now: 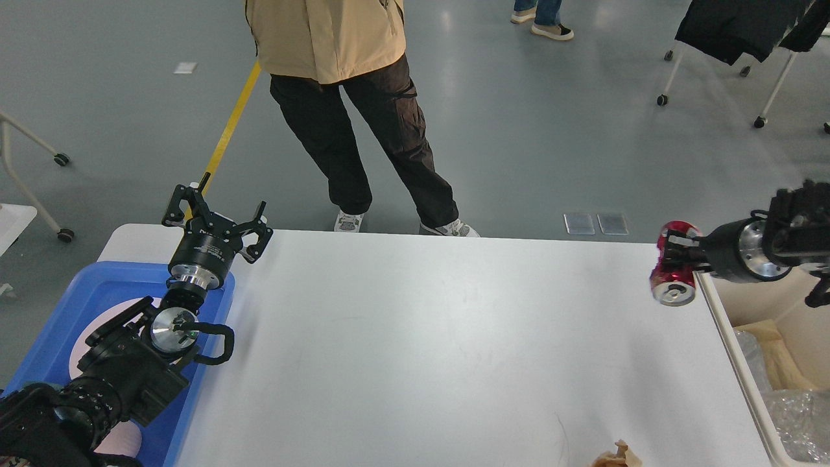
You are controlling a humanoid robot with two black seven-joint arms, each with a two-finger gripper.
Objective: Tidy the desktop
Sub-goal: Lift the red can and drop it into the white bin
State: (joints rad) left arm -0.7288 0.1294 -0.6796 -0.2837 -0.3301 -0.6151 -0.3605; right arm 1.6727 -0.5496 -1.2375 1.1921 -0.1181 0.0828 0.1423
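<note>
Grey flooring runs behind the desktop [421, 337], a wide white surface that fills the middle of the view from its far edge to the near one; at the far left a blue tray [58, 324] sits on its left end, holding a pale pink plate [97, 327] partly hidden by the arm; above the tray's far right corner the left gripper [217, 220] points level toward the far edge with its two fingers spread apart and nothing between them; beyond the far edge a person [363, 117] in a tan jacket and dark trousers stands on the floor; at the near edge, right of centre, a scrap of brown paper [616, 456] lies on the white surface; at the right end the right gripper [677, 259] is closed around a red can [674, 269], held sideways well above the desktop's right edge, its silver end facing near; right of that a cream bin [746, 370] holds crumpled clear plastic and brown paper.
</note>
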